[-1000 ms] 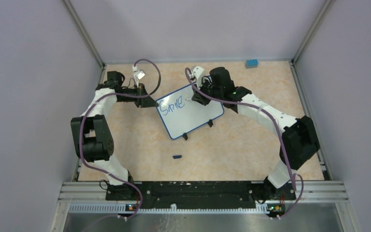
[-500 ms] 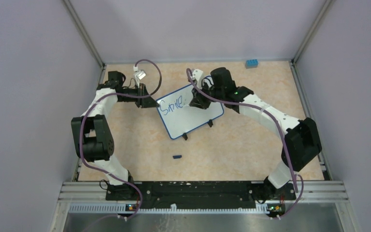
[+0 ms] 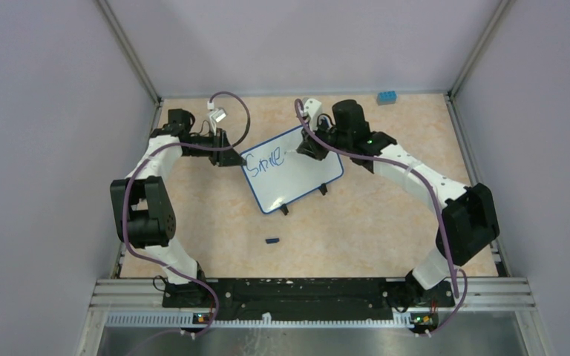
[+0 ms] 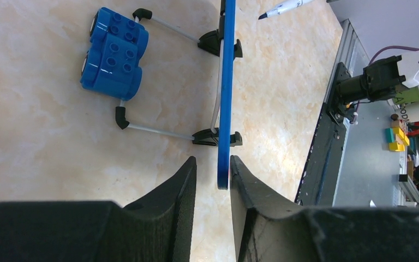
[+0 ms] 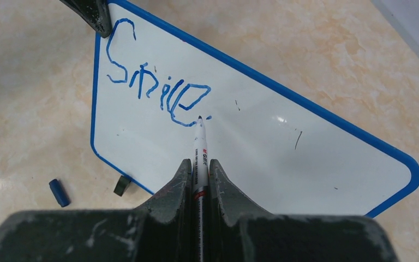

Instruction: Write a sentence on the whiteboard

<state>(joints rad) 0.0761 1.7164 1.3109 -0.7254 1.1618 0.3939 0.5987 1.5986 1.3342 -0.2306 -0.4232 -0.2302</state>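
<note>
Right wrist view: right gripper (image 5: 199,162) clamps a pen (image 5: 200,144), tip at the whiteboard (image 5: 262,147) writing (image 5: 158,90); left gripper (image 4: 213,159), arm bent, straddles the board edge, slightly open

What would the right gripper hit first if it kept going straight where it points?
The whiteboard. The marker in the right gripper leads, its tip at or just above the white surface, at the end of the blue word; contact is unclear.

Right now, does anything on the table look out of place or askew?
A small blue cap lies loose on the table, apart from the whiteboard. The whiteboard stands askew to the table edges. Nothing looks spilled or damaged.
</note>
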